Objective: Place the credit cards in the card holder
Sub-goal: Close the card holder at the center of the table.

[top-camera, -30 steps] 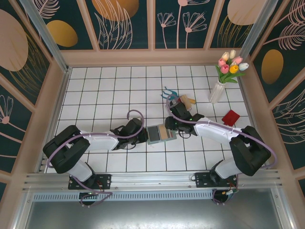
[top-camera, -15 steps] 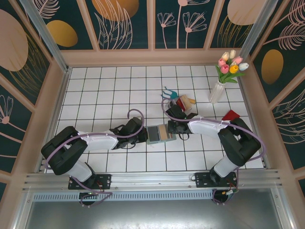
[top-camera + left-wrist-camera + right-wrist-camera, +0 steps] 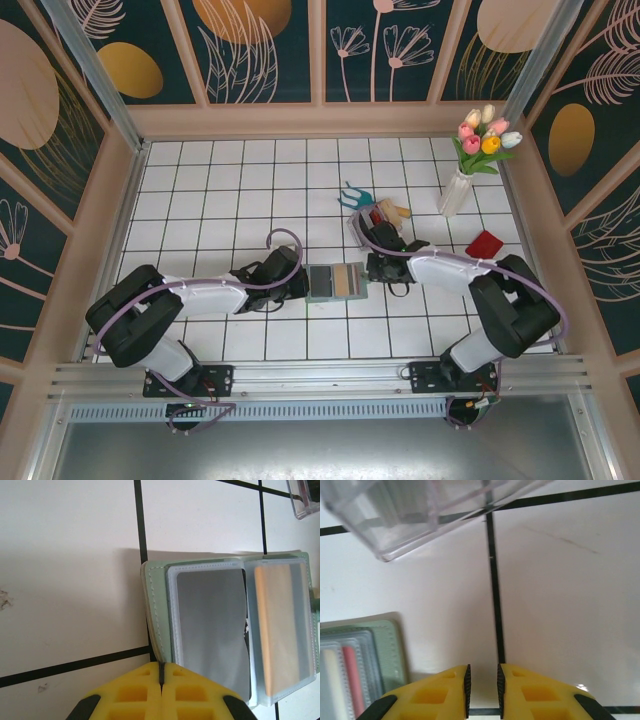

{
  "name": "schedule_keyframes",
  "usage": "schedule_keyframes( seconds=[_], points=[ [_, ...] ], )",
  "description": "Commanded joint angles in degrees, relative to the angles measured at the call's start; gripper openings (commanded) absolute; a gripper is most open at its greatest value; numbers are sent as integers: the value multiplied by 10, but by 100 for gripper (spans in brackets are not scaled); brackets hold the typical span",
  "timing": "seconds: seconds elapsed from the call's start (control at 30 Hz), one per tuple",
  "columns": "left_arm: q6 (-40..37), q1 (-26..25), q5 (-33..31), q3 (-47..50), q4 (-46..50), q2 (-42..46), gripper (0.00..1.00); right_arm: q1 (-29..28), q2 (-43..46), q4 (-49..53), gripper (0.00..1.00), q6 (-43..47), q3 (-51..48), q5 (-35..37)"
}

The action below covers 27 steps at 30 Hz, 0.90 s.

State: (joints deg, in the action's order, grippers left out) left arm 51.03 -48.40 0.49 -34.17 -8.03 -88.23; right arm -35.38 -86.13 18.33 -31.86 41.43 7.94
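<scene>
The sage-green card holder (image 3: 335,282) lies open on the tiles between the two arms. In the left wrist view its clear sleeves show a dark grey card (image 3: 212,625) on the left and a yellow-orange card (image 3: 282,630) on the right. My left gripper (image 3: 161,672) is shut on the card holder's (image 3: 157,605) near green edge, which also shows from above (image 3: 303,285). My right gripper (image 3: 483,680) hovers just right of the holder (image 3: 395,645) with a narrow gap and nothing between its jaws. A red card (image 3: 485,246) lies flat at the far right.
A clear rack (image 3: 420,510) stands just beyond my right gripper, also seen from above (image 3: 378,216) with a teal tool (image 3: 352,195) and a tan handle (image 3: 398,211) beside it. A white vase of tulips (image 3: 455,190) stands at the back right.
My right gripper has drawn back to the right off the card holder while its jaws narrowed. The holder now lies flatter and slightly further left. The left gripper kept its hold.
</scene>
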Motion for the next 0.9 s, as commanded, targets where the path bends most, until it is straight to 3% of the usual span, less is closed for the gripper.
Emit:
schedule_keyframes(
  seconds=[0.0, 0.2, 0.3, 0.53, 0.87],
  points=[
    [-12, -3, -15, 3, 16, 11, 0, 8, 28, 15, 28, -6, -1, 2],
    [-14, -3, -13, -3, 20, 15, 0, -6, 80, -23, 43, -9, 2, -59],
    [-13, -2, -12, -4, 18, 17, 0, -32, 71, -27, 46, -6, 17, -68],
    [-14, -3, -9, -6, 21, 22, 0, -102, -14, 50, 50, -4, 89, 36],
    [-15, -2, -13, -6, 25, 27, 0, -111, -55, 54, 52, -6, 99, 29]
  ],
)
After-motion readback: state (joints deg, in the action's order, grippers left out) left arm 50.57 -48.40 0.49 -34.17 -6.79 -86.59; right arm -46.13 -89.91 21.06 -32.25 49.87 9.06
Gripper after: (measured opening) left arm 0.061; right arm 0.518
